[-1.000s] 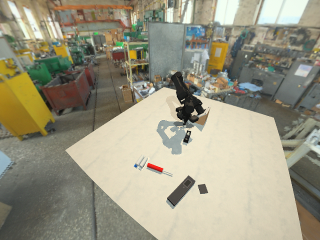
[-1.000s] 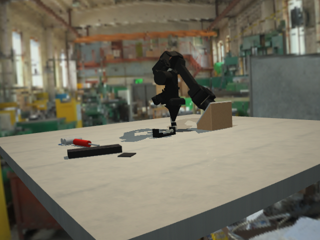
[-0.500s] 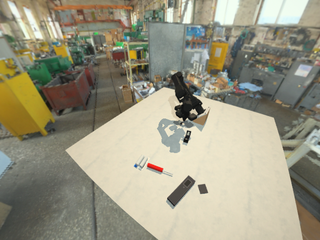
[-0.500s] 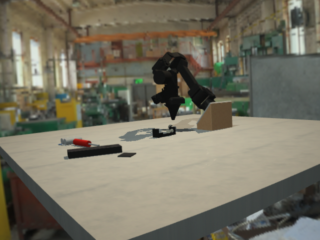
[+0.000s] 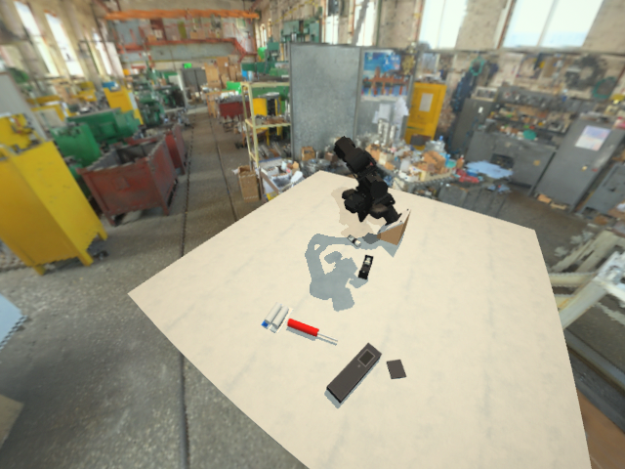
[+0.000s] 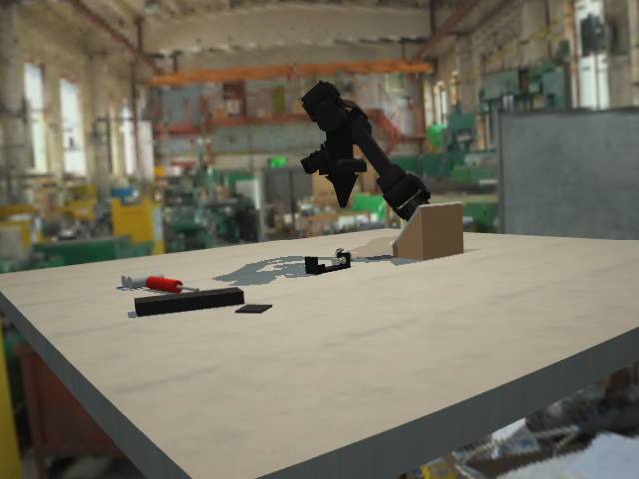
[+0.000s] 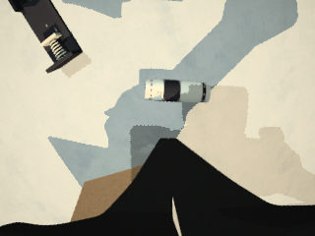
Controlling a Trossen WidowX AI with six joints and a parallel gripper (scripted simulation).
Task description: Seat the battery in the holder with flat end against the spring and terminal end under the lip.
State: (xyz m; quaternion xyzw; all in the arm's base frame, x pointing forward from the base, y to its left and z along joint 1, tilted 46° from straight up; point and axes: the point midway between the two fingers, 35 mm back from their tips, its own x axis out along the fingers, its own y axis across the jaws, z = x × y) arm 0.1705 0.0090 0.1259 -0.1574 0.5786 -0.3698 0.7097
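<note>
The battery lies on its side on the table, outside the holder, with a dark band around it. In the exterior view it shows only partly, behind the holder's spring end. The black holder stands on the table with its bay empty. Its coil spring is at the end nearer the battery. My gripper is shut and empty, pointing down, well above the table and apart from battery and holder.
A brown wedge block stands at the arm's base. Farther away lie a pair of white cylinders, a red-handled tool, a long dark box and a thin dark square.
</note>
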